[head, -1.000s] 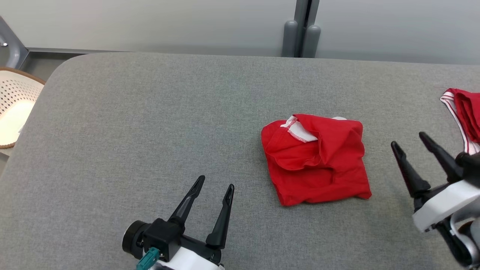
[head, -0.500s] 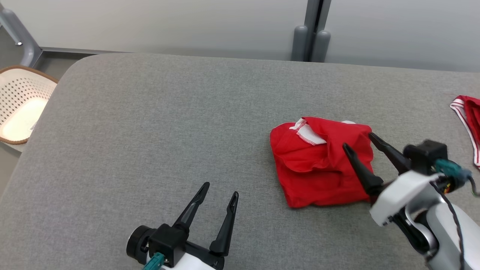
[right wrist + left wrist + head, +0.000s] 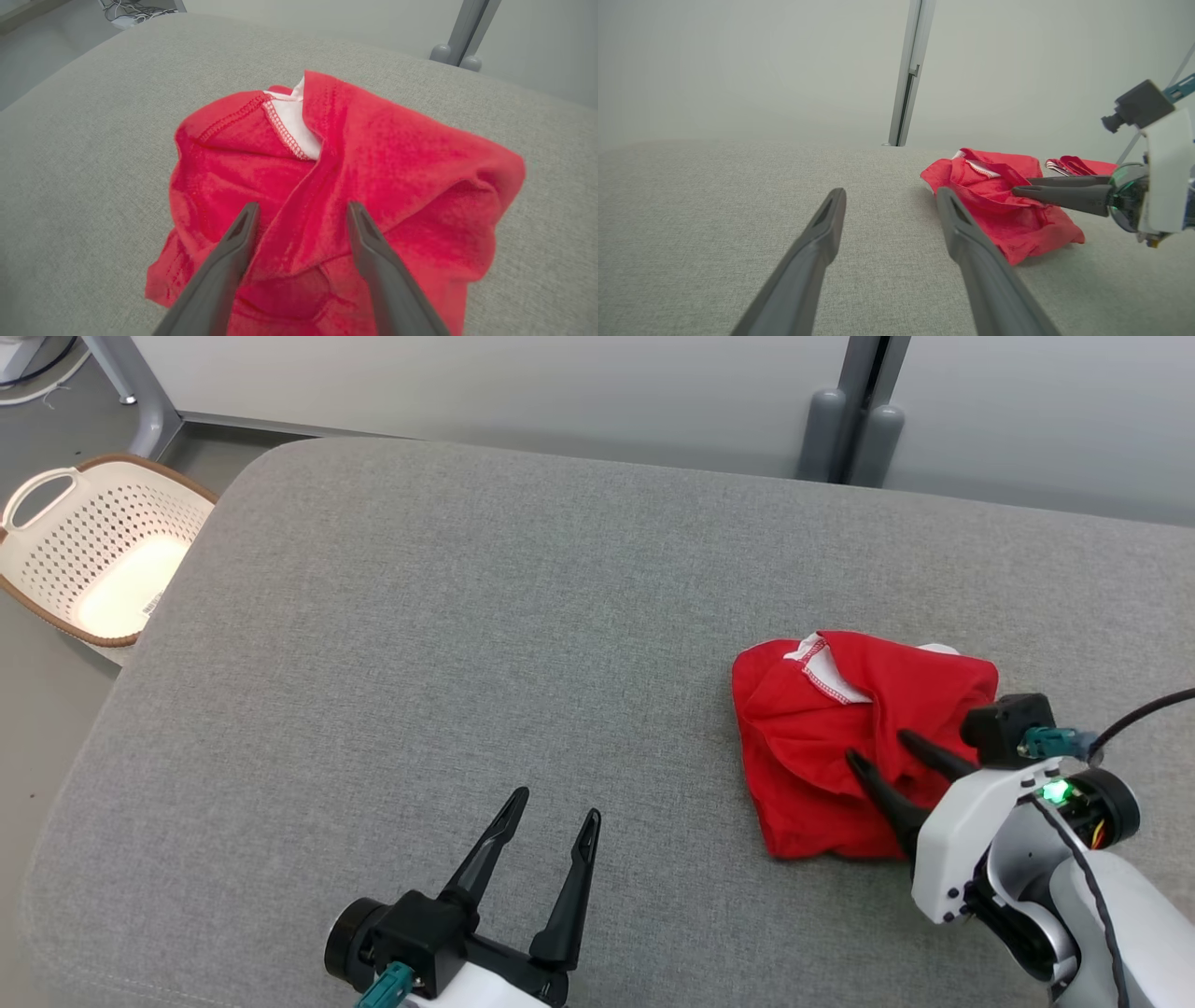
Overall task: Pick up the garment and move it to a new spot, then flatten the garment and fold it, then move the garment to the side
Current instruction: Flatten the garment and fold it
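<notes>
The garment [image 3: 805,739] is a crumpled red heap with a white inner patch, lying right of centre on the grey padded surface [image 3: 420,644]. My right gripper [image 3: 878,747] is open and low over the heap's near right part. In the right wrist view the garment [image 3: 397,154] has a raised fold lying between the two spread fingers of that gripper [image 3: 302,206]. My left gripper [image 3: 555,804] stands open near the front edge, well left of the heap, with nothing between its fingers. The left wrist view has the open left gripper [image 3: 891,191], the garment [image 3: 1017,228] and the right gripper [image 3: 1020,185] reaching in from the right.
A white perforated basket [image 3: 70,537] sits on the floor past the surface's left edge. A grey post [image 3: 850,429] stands behind the far edge. A second red garment with white stripes [image 3: 1080,164] lies beyond the heap.
The head camera has turned, shifting the whole picture. My right gripper has swung in from the right side onto the garment and lowered over a fold. The left gripper has stayed put.
</notes>
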